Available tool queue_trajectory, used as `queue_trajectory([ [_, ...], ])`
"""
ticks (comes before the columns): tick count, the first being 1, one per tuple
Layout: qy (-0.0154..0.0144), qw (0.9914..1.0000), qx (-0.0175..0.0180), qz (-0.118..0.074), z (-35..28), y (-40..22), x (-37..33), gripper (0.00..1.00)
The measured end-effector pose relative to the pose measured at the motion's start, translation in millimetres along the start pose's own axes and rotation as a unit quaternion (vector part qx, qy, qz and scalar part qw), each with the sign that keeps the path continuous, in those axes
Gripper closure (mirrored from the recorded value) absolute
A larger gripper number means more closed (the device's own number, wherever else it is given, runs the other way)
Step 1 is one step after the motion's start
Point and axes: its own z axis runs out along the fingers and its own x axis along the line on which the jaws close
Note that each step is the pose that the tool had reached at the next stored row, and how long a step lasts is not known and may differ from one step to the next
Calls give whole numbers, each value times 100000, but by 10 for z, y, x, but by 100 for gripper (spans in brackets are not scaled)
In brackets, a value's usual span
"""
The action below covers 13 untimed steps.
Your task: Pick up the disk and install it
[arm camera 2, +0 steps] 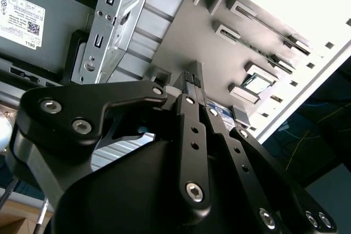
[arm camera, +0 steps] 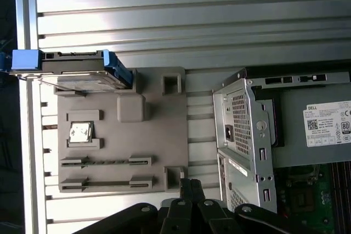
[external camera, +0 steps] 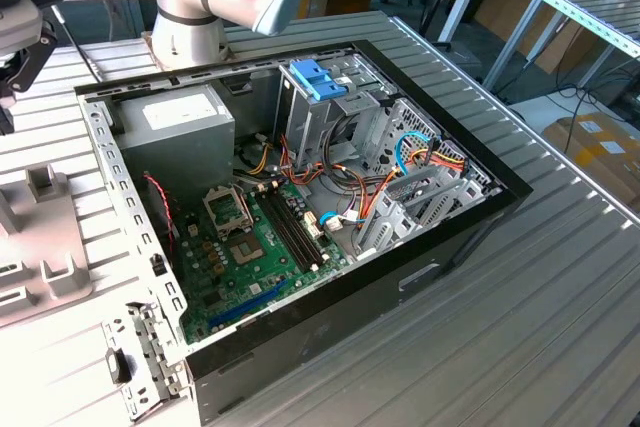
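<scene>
Tool (arm camera: 189,186) first: in both wrist views its black fingers (arm camera 2: 192,80) sit pressed together with nothing between them, empty, hanging over the near end of a grey holder plate (arm camera: 159,135). Across that plate, at its far end, there's the disk (arm camera: 74,72) in its blue rails (arm camera: 118,69), well apart from the tool, long axis running crosswise to the line out from the tool. Its blue end tab (arm camera: 24,60) pokes past the plate's edge. Beside the plate, the open computer case (external camera: 300,322) sits on the slatted surface (arm camera: 192,26). The disk stands on its long edge, not flat.
</scene>
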Motion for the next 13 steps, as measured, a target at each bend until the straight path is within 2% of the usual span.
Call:
queue_trajectory([
  [13, -1, 100000, 0, 0, -2, -9, 119, 89],
])
